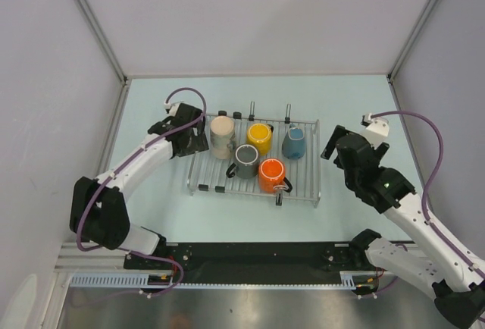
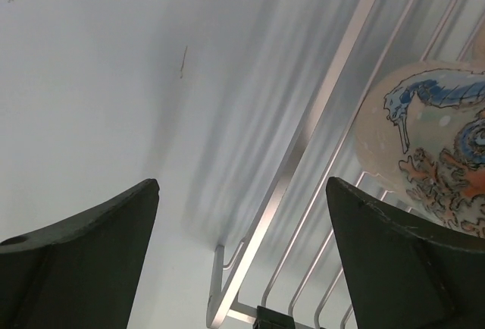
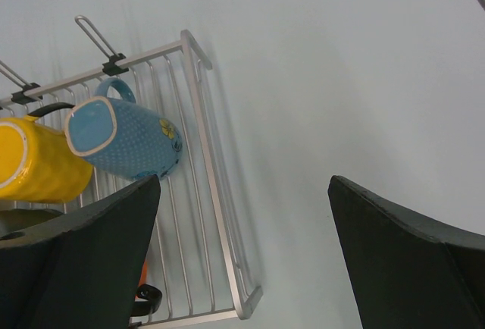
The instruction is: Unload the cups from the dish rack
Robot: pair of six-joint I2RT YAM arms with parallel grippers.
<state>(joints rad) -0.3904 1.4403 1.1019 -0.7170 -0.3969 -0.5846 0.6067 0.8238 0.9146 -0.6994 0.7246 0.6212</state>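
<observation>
Left gripper point(image 2: 242, 249) and right gripper point(image 3: 242, 257) are hanging jaws apart, empty — the left is risking clipping the rack point(image 2: 303, 139) and toppling the cream cup point(image 2: 428, 155)

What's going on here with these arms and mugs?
Two robot arms are unloading cups from a wire dish rack, but nothing is out yet: the cream cup, yellow cup, blue cup, grey cup and orange cup all sit on it. The left end effector hangs open at the rack's left edge beside the cream cup; the right end effector hangs open off its right side, near the blue cup.
</observation>
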